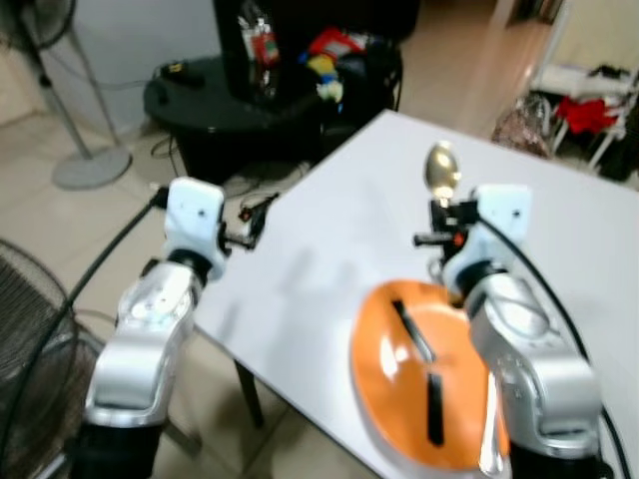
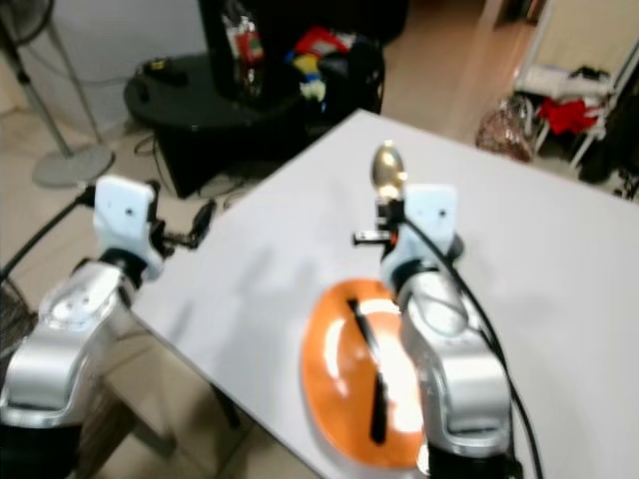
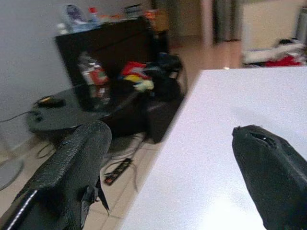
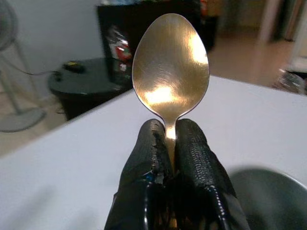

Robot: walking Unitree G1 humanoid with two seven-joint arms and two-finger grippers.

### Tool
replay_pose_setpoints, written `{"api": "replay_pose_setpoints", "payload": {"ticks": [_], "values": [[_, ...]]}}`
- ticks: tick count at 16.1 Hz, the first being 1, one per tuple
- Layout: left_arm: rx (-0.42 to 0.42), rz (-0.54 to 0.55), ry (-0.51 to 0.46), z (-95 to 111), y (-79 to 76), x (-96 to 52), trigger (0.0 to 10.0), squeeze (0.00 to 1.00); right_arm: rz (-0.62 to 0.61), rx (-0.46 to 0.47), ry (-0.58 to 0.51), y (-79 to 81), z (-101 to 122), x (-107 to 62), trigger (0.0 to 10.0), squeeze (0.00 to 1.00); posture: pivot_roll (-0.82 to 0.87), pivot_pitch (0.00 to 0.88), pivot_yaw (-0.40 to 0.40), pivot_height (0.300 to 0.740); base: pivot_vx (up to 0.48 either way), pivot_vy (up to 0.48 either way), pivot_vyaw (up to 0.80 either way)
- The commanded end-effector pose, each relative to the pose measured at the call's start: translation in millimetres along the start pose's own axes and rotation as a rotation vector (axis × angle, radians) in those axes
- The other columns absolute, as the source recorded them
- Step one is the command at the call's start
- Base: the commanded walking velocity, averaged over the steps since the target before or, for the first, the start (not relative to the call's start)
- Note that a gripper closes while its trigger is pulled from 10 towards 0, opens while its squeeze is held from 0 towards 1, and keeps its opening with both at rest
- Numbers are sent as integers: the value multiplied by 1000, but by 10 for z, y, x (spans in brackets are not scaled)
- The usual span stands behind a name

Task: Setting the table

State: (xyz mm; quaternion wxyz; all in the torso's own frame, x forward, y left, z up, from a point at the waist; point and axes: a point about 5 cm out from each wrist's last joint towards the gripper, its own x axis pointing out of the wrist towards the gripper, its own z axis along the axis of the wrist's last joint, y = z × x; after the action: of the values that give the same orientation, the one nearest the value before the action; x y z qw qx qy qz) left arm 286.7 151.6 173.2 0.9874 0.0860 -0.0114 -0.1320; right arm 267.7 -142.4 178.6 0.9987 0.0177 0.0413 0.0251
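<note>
White table [image 1: 329, 259] on tiled floor [image 1: 40, 210] bearing an orange plate [image 1: 384, 389]; right gripper [image 4: 168, 136] clamps a gold spoon [image 4: 170, 67]; left gripper [image 3: 168, 158] spread wide.

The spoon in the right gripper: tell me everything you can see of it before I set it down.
The spoon looks like brushed metal with a golden sheen, its oval bowl catching bright reflections. The right gripper is shut on the neck just below the bowl, one black finger on each side, so the handle is hidden. The bowl sticks out past the fingertips, held up above the white table and touching nothing else. It sits beyond the orange plate, which has two dark markings.
</note>
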Motion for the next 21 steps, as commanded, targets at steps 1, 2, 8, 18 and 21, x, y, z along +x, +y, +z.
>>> {"api": "replay_pose_setpoints", "payload": {"ticks": [1,2,8,18,21], "values": [[12,-11,14,-17,-3,12,10000,0,-12,8,-11,-15,33,-36,10000,0,31,0,34,740,0,0,-800],[11,-14,12,-16,-4,14,10000,0,-14,10,-10,-16,29,-42,10000,0,28,0,37,740,0,289,-800],[14,-33,12,-16,-8,26,10000,0,-25,24,2,-11,8,-76,10000,0,26,0,44,740,0,339,-800],[63,-42,17,-5,43,14,10000,0,75,25,58,85,-40,-56,10000,0,35,0,43,740,0,-61,-361],[86,-98,41,-33,72,-28,10000,0,165,43,172,199,-138,-32,10000,0,39,0,45,740,0,0,0]]}}
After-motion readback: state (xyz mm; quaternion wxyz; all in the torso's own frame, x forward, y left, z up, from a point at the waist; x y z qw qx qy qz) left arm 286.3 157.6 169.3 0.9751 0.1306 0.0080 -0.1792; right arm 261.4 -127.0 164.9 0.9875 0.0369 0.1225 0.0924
